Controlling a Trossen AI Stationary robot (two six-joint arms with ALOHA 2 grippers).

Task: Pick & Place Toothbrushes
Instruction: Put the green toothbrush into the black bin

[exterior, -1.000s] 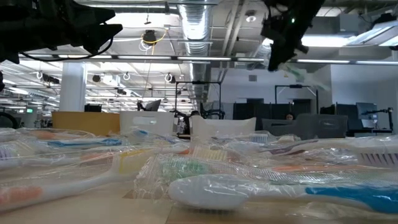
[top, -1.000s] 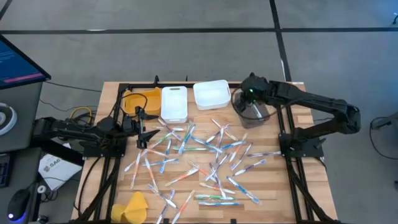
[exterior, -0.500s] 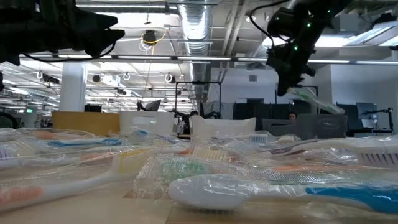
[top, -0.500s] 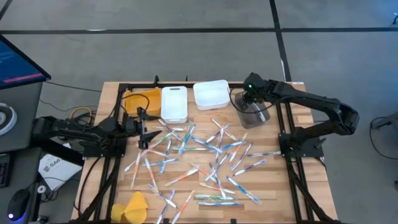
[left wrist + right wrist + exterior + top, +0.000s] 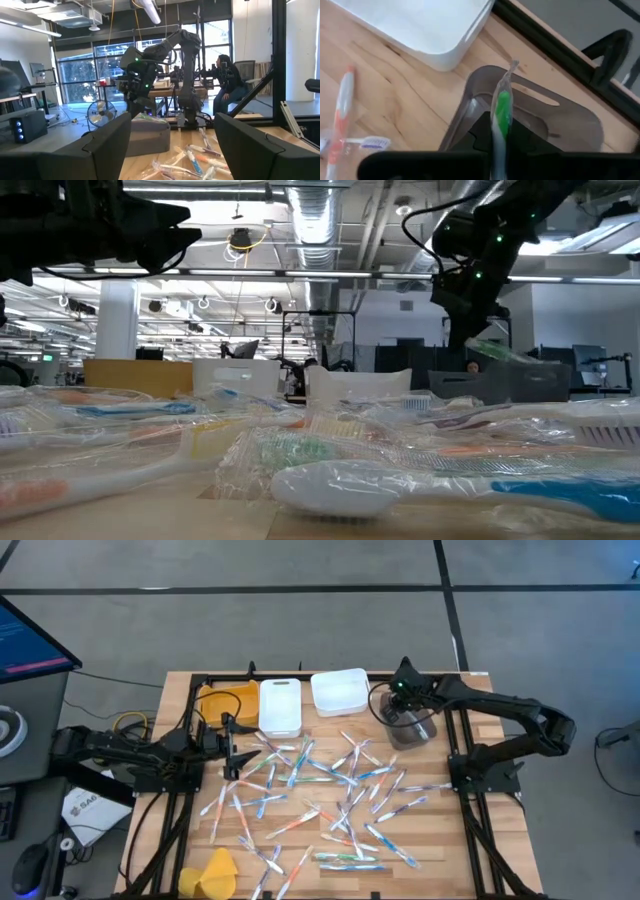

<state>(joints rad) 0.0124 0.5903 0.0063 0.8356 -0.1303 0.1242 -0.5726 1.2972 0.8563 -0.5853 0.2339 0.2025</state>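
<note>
1. Lower than a second ago, the right tool (image 5: 400, 700) now hangs over the grey bin (image 5: 405, 725) at the bench's (image 5: 500, 840) far right. The left tool (image 5: 228, 745) waits near the bench's left edge, just in front of the orange bin (image 5: 225, 700). Two white bins (image 5: 280, 705) and (image 5: 340, 690) sit between the orange and grey ones. The scattered toothbrushes (image 5: 320, 785) cover the middle of the bench, and a yellow lump (image 5: 210, 875) lies at the near left corner.

2. From bench height, the right tool (image 5: 470, 330) is pinched on a wrapped green toothbrush (image 5: 505, 352), which slants down just above the grey bin's rim. Wrapped brushes fill the foreground.

3. Past the left arm's own fingers (image 5: 107, 140), spread wide with nothing between them, the right arm stands over the grey bin (image 5: 150, 135). A seated person (image 5: 227, 80) shows in the room behind.

4. On the right wrist, the green-handled brush (image 5: 502, 112) is clamped in nearly closed fingers, directly above the grey bin's (image 5: 570, 125) interior, beside a white bin (image 5: 430, 25).
</note>
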